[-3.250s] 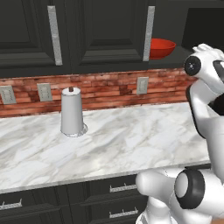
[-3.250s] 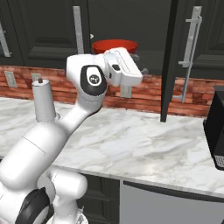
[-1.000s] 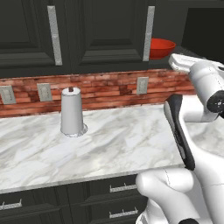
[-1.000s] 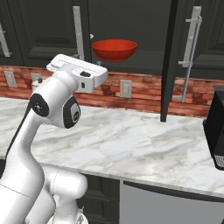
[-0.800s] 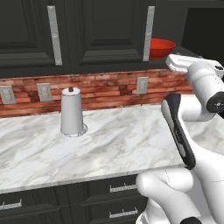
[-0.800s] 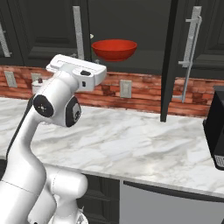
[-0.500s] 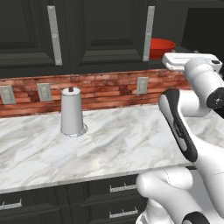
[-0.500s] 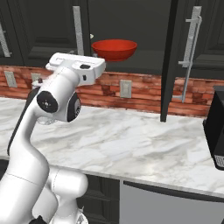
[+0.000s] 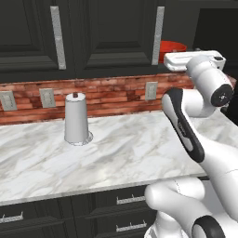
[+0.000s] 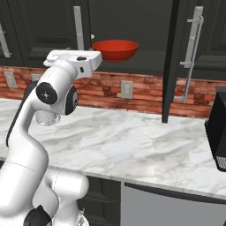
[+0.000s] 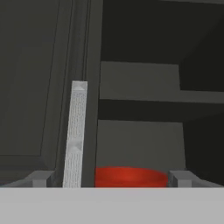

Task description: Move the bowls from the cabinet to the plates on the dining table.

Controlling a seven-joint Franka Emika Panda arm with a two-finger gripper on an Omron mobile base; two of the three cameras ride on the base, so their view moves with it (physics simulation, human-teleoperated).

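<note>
A glossy red bowl [image 10: 114, 49] sits on the bottom shelf of the open black cabinet [image 10: 132, 20], above the brick wall. In the left base view the bowl [image 9: 173, 45] peeks out behind my white hand [image 9: 188, 60]. My gripper [image 11: 111, 178] is open. It is level with the shelf and faces the bowl [image 11: 131, 176], its two grey fingertips [image 11: 41, 178] standing wide on either side of it and short of it. The plates and the dining table are out of view.
The cabinet's open door [image 10: 171, 62] juts out edge-on to the right of the bowl. A closed door with a silver bar handle [image 11: 76, 135] is just left of the opening. A paper towel roll [image 9: 76, 118] stands on the marble counter [image 9: 121, 148]; a black appliance [image 10: 218, 132] sits at the right.
The arm has turned and lifted the hand level with the shelf, and the hand has drifted left toward the opening. The jaws stayed open and the bowl has not moved.
</note>
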